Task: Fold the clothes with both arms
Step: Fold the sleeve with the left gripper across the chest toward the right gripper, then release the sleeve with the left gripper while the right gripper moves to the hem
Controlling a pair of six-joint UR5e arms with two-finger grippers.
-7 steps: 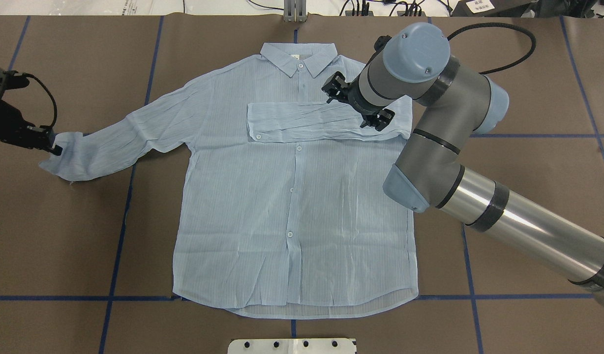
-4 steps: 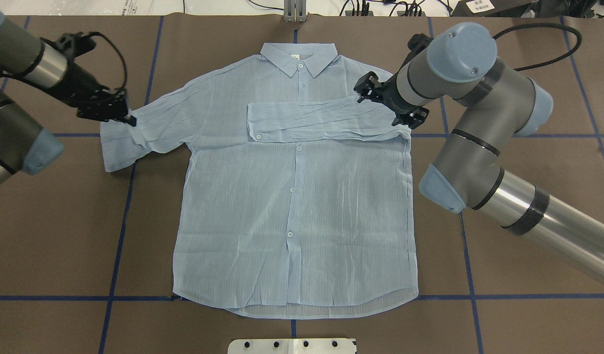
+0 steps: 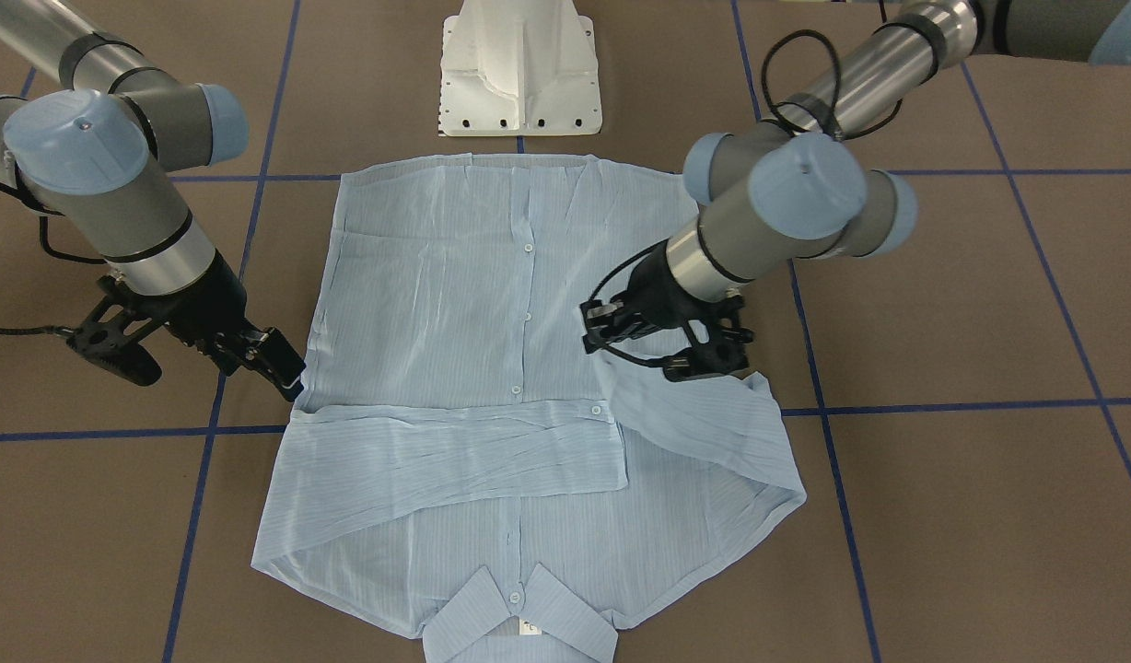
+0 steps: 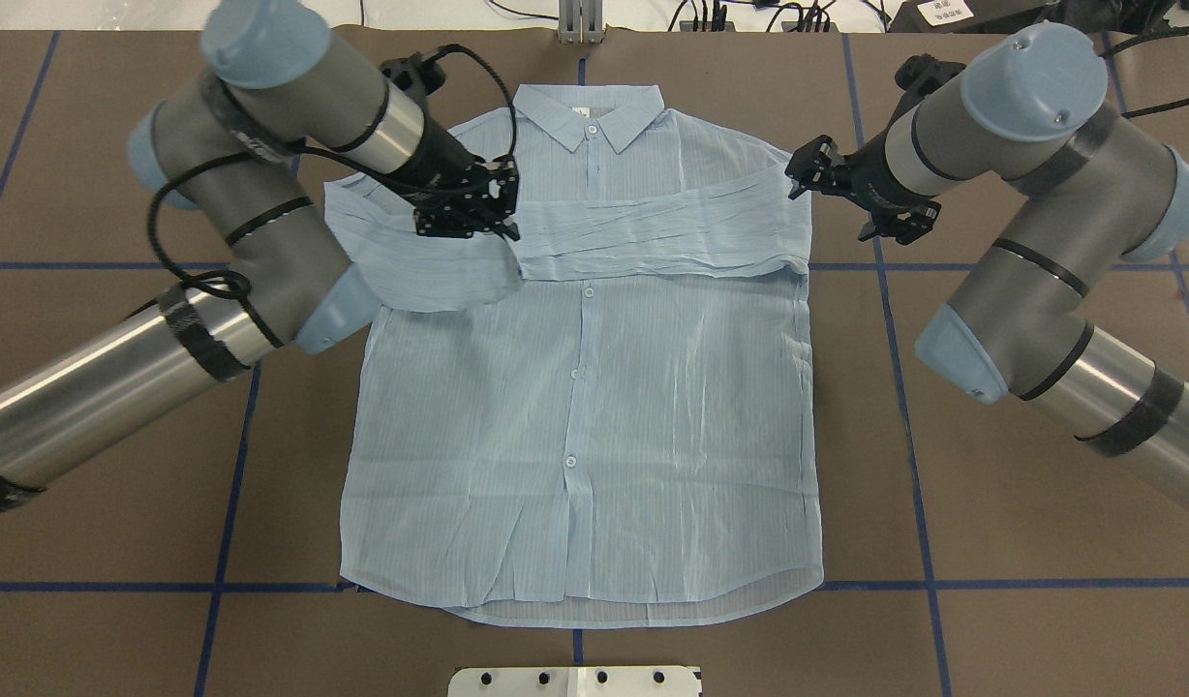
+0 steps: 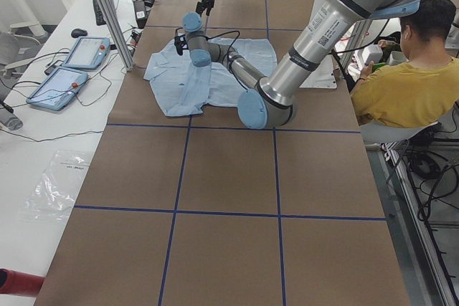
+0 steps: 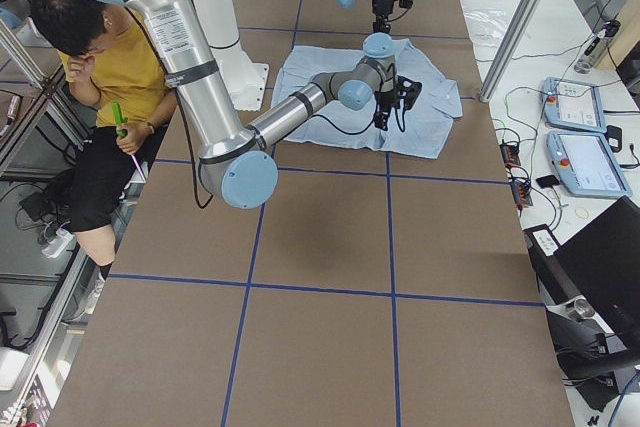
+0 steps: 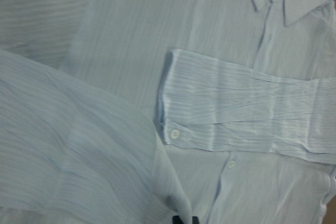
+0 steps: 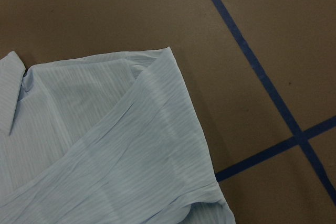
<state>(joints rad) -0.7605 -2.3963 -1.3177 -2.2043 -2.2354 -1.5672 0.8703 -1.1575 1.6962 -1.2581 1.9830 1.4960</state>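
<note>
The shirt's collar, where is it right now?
In the overhead view the collar lies top centre, at the shirt's far end, just above the sleeve folded across the chest, with the left gripper close by, lower left.

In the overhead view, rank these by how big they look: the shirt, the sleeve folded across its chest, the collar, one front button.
Largest to smallest:
1. shirt
2. sleeve folded across the chest
3. collar
4. front button

A bench (image 4: 101, 542) covered in brown paper and marked off by blue tape lines (image 4: 1040, 584) fills the room. Control pendants (image 5: 57, 85) lie on a white side table (image 5: 36, 148) beyond an aluminium post (image 5: 107, 12); a person (image 5: 409, 94) in yellow sits opposite.
</note>
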